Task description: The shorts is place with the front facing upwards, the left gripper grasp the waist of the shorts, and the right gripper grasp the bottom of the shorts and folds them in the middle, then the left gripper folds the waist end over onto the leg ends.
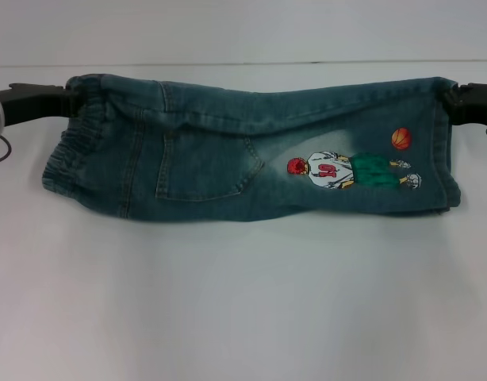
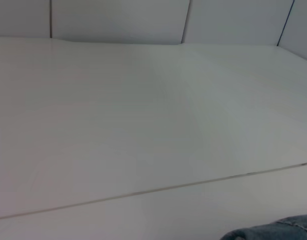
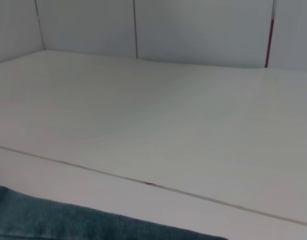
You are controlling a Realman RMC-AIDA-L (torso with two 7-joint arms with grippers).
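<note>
1. Left gripper (image 1: 69,101): black, at the far left of the table, reaching in from the left edge. Its tip meets the top corner of the waist end of the shorts (image 1: 251,151); the fabric rises to it there, so it is pinching the elastic waistband (image 1: 73,151).
2. Right gripper (image 1: 454,101): black, at the far right, mirror position. It clamps the top corner of the leg end (image 1: 442,135); the hem hangs from that point.
3. Shorts: blue washed denim, stretched sideways between the two grippers, top edge taut and running parallel to the table's far edge. Lower edge sags toward the white table (image 1: 243,302), roughly mid-depth. Whether it touches the surface, I cannot tell.
4. Visible on the facing side: a stitched pocket (image 1: 200,163) left of centre, an embroidered player figure (image 1: 347,171) right of centre, and an orange basketball patch (image 1: 400,138) just above it.
5. Left wrist view: mostly bare table, a corner of denim (image 2: 278,230) at the frame edge.
6. Right wrist view: a strip of denim (image 3: 68,222) along the frame edge, with a thin seam line (image 3: 153,185) crossing the tabletop beyond.
</note>
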